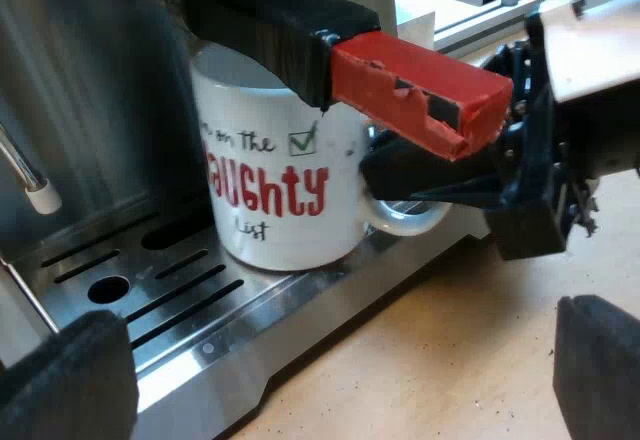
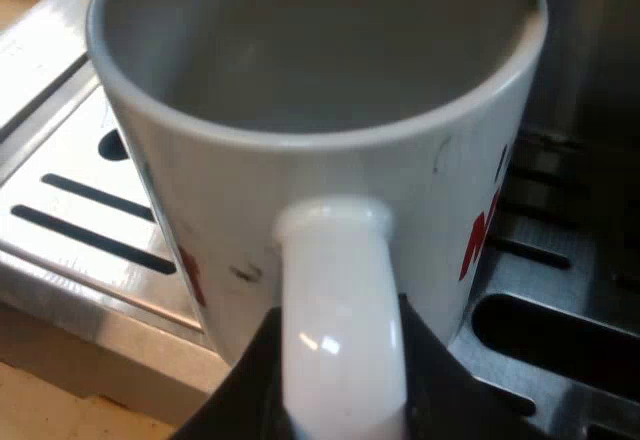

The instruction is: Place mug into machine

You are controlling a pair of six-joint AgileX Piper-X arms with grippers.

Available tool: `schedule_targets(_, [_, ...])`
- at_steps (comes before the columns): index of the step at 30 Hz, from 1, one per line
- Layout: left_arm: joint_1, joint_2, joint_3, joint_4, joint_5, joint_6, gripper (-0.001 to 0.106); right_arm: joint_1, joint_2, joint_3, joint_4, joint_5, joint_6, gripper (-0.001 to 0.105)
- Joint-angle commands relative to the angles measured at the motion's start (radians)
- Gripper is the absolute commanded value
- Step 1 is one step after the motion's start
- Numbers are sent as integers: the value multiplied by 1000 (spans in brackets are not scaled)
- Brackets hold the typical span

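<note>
The left jaws were wide open and held nothing. Their two black pads (image 1: 70, 385) stood far apart, close to the camera, over the edge of the wooden desk (image 1: 430, 360). Just past the pads lay the shiny metal drip tray (image 1: 215, 310) at the foot of the coffee machine (image 1: 90, 90). The tray had long dark slots and a round hole in it.

The mug (image 1: 280, 190) stood upright on that tray, and its bottom looked to be down on the metal. It was white, with big red letters and a small green tick on its side. The right arm's camera was very close to the mug (image 2: 330, 175) and looked down at its rim and its pale inside.

The right jaws were closed on the mug's handle (image 2: 340, 320). A black finger (image 2: 245, 385) pressed on each side of the white loop.

Just over the mug's rim hung the holder handle (image 1: 265, 20). It was dark, and its red end (image 1: 420, 85) stuck out above the mug's handle. A thin steam pipe (image 1: 25, 175) with a white tip hung over the tray, apart from the mug. Behind the mug rose the machine's grey metal front.
</note>
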Motion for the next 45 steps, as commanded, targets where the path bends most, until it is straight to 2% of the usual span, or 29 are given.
schedule_targets(1, [-6, 1, -3, -17, 0, -8, 85, -8, 1, -24, -29, -6, -10, 24])
schedule_targets(2, [-6, 1, -3, -17, 0, -8, 85, -8, 2, -24, -29, -7, -10, 37])
schedule_targets(3, [-6, 1, -3, -17, 0, -8, 85, -8, 2, -24, -27, -7, -10, 44])
schedule_targets(5, [-6, 1, -3, -17, 0, -8, 85, -6, 2, -24, -28, -7, -10, 51])
schedule_targets(7, [-6, 1, -3, -17, 0, -8, 85, 0, -5, -24, -17, 1, -10, 53])
schedule_targets(13, [-6, 1, -3, -17, 0, -8, 85, 44, -27, -17, 45, 80, 17, 52])
schedule_targets(19, [-6, 1, -3, -17, 0, -8, 85, 32, -27, 53, -18, 83, 39, 52])
schedule_targets(24, [-6, 1, -3, -17, 0, -8, 85, 9, -21, 76, -105, 50, 11, 52])
schedule_targets(25, [-6, 1, -3, -17, 0, -8, 85, -5, -5, 76, -160, -11, -28, 52])
schedule_targets(26, [-6, 1, -3, -17, 0, -8, 85, -6, 8, 76, -199, -28, -48, 52])
schedule_targets(29, [-6, 1, -3, -17, 0, -8, 85, -5, 52, 76, -310, -29, -67, 52])
schedule_targets(45, [-6, 1, -3, -17, 0, -8, 85, -41, 204, -85, -316, -23, -75, 52])
